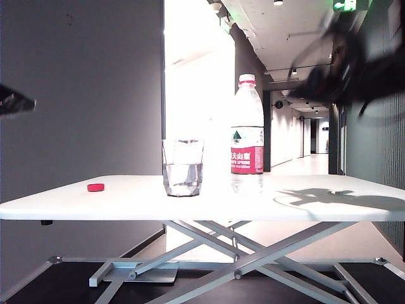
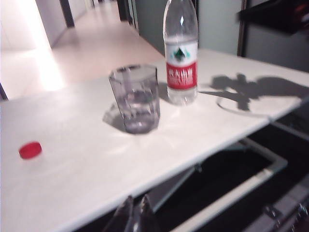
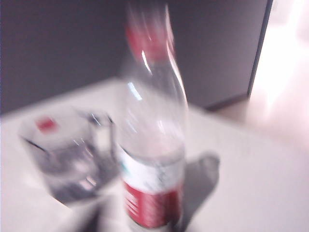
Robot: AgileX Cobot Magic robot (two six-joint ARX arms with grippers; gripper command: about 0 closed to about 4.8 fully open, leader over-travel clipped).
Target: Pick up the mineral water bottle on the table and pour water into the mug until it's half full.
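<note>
Table (image 1: 126,197): we count one mineral water bottle (image 1: 247,136), one mug (image 1: 183,167), one red cap (image 1: 95,187).
Right end effector (image 1: 329,79): blurred above, right of bottle; it is slightly open; we cannot tell whether it is closing.
Left end effector (image 2: 131,217): pressed together, well clear.

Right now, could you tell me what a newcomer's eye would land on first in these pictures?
The tall mineral water bottle stands mid-table, uncapped, right beside the mug, which already holds some water. A small red cap lies alone toward the left edge of the table. The right claw blurs in the air upper right; the left claw sits at the far left.
</note>
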